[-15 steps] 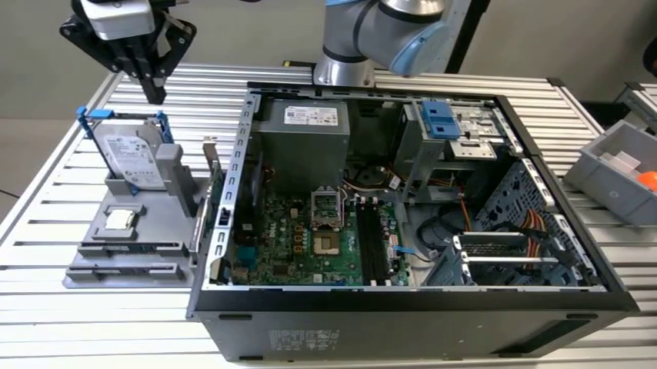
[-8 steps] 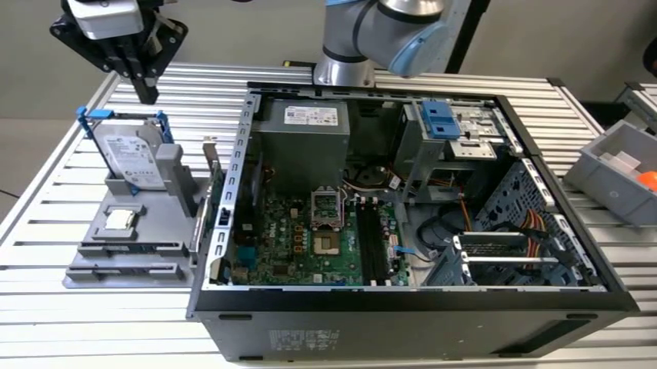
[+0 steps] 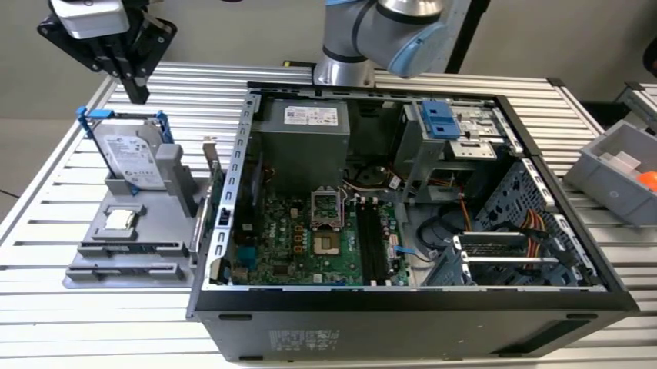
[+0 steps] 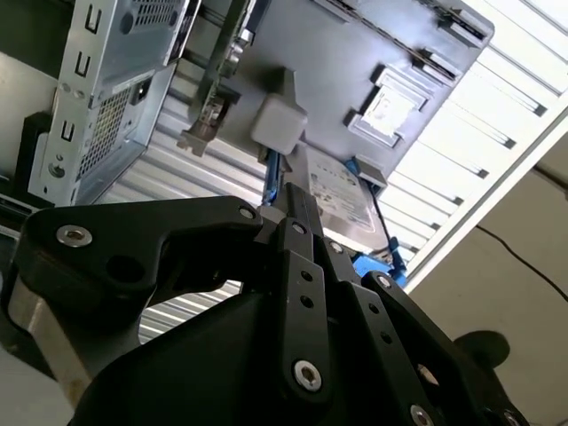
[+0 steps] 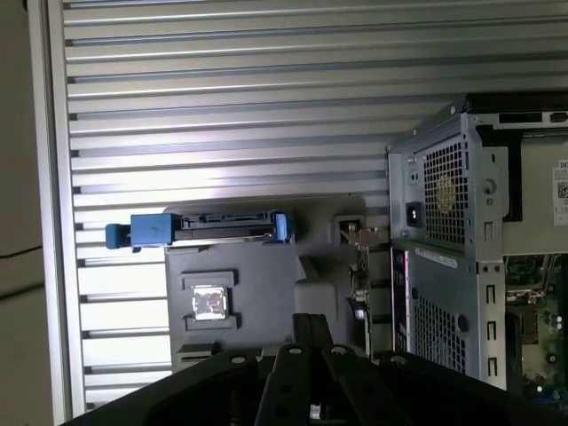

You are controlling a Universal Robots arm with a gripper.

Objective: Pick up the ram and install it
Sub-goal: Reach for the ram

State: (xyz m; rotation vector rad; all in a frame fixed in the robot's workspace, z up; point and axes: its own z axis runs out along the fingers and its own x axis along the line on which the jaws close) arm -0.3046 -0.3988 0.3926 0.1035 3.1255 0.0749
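Ram: I make it out as a thin greenish strip standing on its long edge in a slot near the front of the grey holder, lower left of the exterior view. Nothing touches it.
Ram, certainty: small in frame; I cannot make out the chips.
Grey holder: sits on the slatted table, just beside the computer case on the exterior view's left.
Processor chip: small silver square in a recess of the holder, behind the ram; seen also in both wrist views.
Hard drive: stands upright at the holder's rear in its blue-handled frame.
Gripper: hangs in the upper left of the exterior view, above the hard drive and well apart from the ram, pointing down.
Gripper, state: I read the fingers as clenched together with nothing between them, in the exterior view and in both wrist views.
Computer case: lies open in mid-frame, side panel off.
Motherboard: green, on the case floor.
Memory slots: black, running front to back beside the processor socket; I see no stick standing in them.
Arm: its base stands behind the case, top centre.
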